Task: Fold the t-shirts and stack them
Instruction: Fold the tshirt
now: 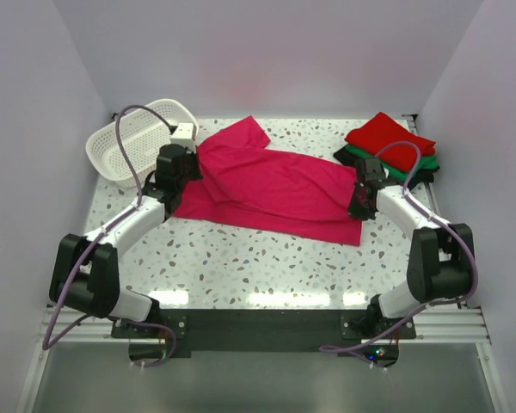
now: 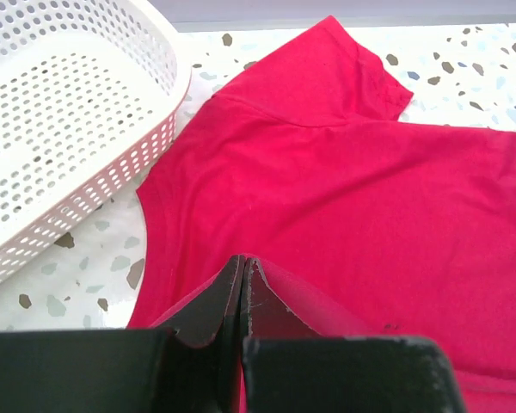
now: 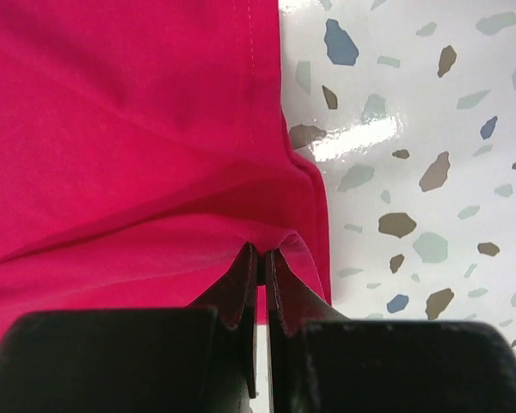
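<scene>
Right of the magenta-pink cloth t-shirt [image 1: 275, 185], you get only slivers of the folded green t-shirt [image 1: 346, 155] and folded black t-shirt [image 1: 424, 176] beneath the folded red t-shirt [image 1: 389, 138]. Left of it, the white plastic lattice basket [image 2: 69, 129] runs off the left wrist view. The closed left hand [image 2: 242, 268] and right hand [image 3: 262, 258] hide the cloth they pinch.

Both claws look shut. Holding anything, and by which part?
Both hold the magenta-pink t-shirt. The left claw pinches cloth at its sleeve end, and the right claw pinches the hemmed edge at the opposite end.
</scene>
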